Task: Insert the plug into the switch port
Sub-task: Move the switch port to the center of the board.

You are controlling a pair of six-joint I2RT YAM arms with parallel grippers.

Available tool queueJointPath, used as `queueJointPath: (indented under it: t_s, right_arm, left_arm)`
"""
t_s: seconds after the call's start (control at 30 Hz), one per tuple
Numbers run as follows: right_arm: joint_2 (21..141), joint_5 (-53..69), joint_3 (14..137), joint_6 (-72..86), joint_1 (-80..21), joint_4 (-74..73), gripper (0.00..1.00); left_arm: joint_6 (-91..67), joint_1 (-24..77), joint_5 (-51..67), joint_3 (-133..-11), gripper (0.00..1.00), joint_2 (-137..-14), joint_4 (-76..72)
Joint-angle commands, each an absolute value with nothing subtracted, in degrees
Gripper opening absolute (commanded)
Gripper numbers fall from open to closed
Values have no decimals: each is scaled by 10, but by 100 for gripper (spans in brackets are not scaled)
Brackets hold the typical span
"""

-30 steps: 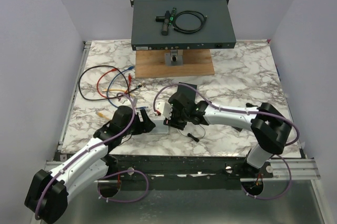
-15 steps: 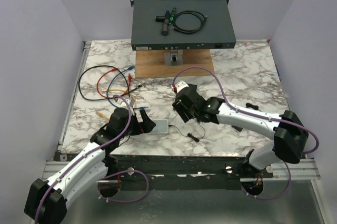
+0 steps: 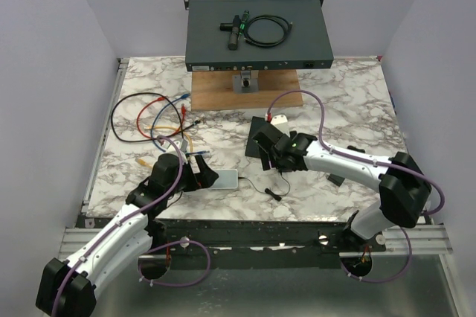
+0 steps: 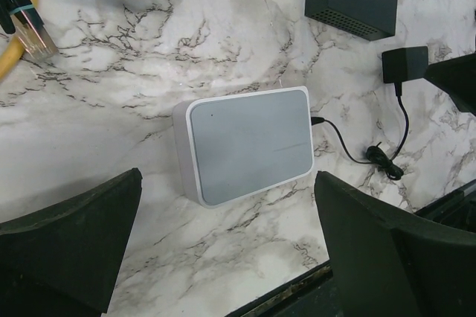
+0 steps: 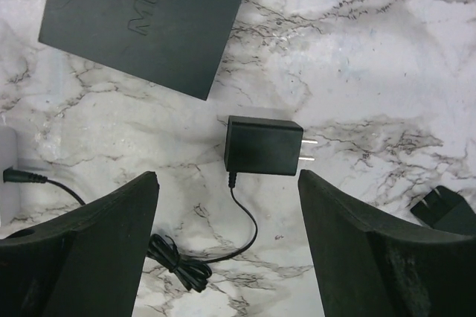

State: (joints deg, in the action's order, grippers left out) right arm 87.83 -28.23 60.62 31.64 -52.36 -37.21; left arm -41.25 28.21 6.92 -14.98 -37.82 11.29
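Right gripper [image 3: 257,146] has pulled off the switch [image 4: 249,142] toward the adapter [image 5: 262,146] and left gripper [image 3: 206,173] has let go, both spread and empty; plug [image 4: 318,120] looks seated in the switch's side, so insertion seems done, next: close the right gripper on the adapter.

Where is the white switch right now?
In the top view the white switch lies flat on the marble table, left of centre near the front edge, just ahead of the left tool, a thin black cable at its right side.
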Motion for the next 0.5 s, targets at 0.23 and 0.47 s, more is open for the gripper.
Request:
queueJointPath:
  t_s: [0.23, 0.47]
  right_arm:
    - [912, -308, 568, 420, -479, -363, 78]
    - [930, -297, 553, 420, -470, -336, 76]
  left_arm:
    - [-409, 277, 97, -131, 99, -363, 96]
    - [-408, 276, 95, -131, 98, -362, 95]
